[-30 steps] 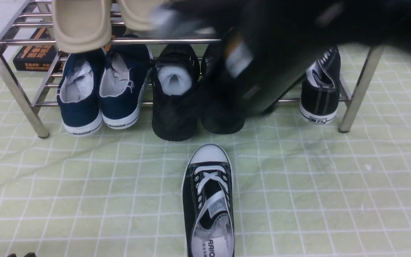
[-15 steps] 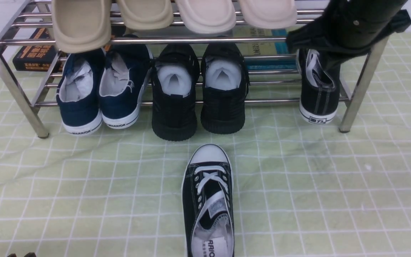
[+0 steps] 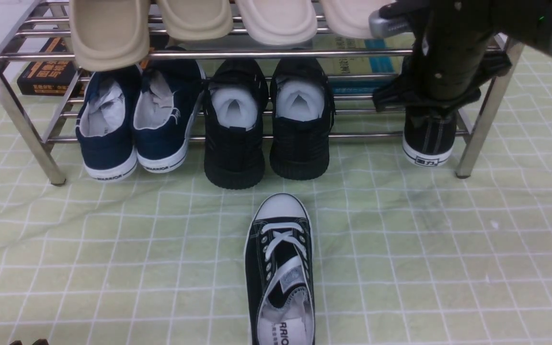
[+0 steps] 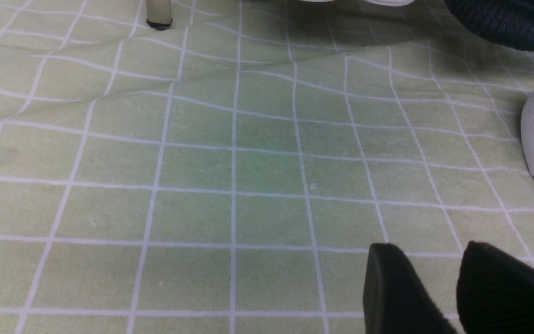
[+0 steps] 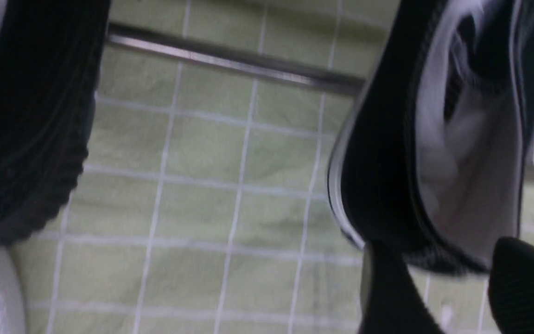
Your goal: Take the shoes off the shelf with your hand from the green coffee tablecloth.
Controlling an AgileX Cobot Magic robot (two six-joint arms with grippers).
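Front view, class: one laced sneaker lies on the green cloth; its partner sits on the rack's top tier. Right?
Wrong tier: the front view shows the partner on the rack's bottom tier; the laced sneaker does lie on the green cloth.

Chrome steel-tube rack (image 3: 266, 54): one black canvas sneaker (image 3: 427, 141) on its lower tier's right end; the mate (image 3: 281, 258) before it, on pale green gridded cloth (image 3: 448, 263).
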